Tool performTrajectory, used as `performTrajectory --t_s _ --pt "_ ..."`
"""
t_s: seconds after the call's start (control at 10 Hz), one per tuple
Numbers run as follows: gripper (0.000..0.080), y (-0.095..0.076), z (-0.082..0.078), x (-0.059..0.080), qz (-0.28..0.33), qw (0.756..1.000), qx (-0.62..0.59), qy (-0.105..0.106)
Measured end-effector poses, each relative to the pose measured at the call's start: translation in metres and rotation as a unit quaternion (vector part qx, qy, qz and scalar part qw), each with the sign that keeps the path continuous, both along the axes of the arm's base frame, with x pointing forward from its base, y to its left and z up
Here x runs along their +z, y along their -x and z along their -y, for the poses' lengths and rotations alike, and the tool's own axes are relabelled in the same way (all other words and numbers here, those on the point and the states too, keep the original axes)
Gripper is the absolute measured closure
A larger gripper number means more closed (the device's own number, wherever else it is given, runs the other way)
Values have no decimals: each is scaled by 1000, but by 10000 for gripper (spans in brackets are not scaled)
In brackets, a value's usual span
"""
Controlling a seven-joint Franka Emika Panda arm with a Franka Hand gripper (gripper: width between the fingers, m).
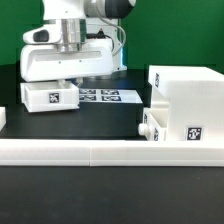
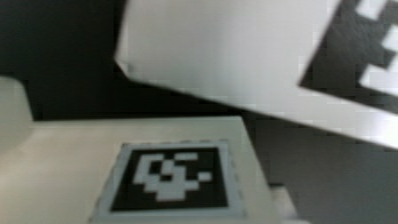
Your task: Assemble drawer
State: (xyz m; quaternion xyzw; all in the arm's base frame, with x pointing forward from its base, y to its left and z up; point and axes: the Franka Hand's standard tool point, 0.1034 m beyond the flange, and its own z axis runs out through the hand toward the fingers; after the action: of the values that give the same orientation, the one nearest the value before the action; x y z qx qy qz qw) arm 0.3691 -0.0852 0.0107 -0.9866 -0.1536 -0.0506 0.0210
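Jaws, apart or together unclear, at 1 tagged white part (image 1: 50,97) by the desk's (image 1: 100,122) edge, exterior view's left.

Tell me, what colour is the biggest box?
The box is white, carrying a black-and-white tag; clearest in the exterior view.

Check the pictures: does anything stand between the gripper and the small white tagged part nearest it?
Nothing visible does. In the exterior view the gripper is right at the small part, just over the surface, with no object between; the wrist view shows its tag close up, unobstructed.
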Motion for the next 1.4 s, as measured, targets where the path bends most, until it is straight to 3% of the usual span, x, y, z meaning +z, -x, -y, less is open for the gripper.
performTrajectory --t_s 0.3,0.6,0.9,1.1,1.4 --pt "758 -24 -23 18 13 999 32 5" --pt "757 -55 -21 25 10 994 109 3" --pt "757 -51 -22 22 9 987 158 7" --pt "757 -50 -11 25 13 963 269 22" --pt "757 -71 -8 34 17 918 393 39"
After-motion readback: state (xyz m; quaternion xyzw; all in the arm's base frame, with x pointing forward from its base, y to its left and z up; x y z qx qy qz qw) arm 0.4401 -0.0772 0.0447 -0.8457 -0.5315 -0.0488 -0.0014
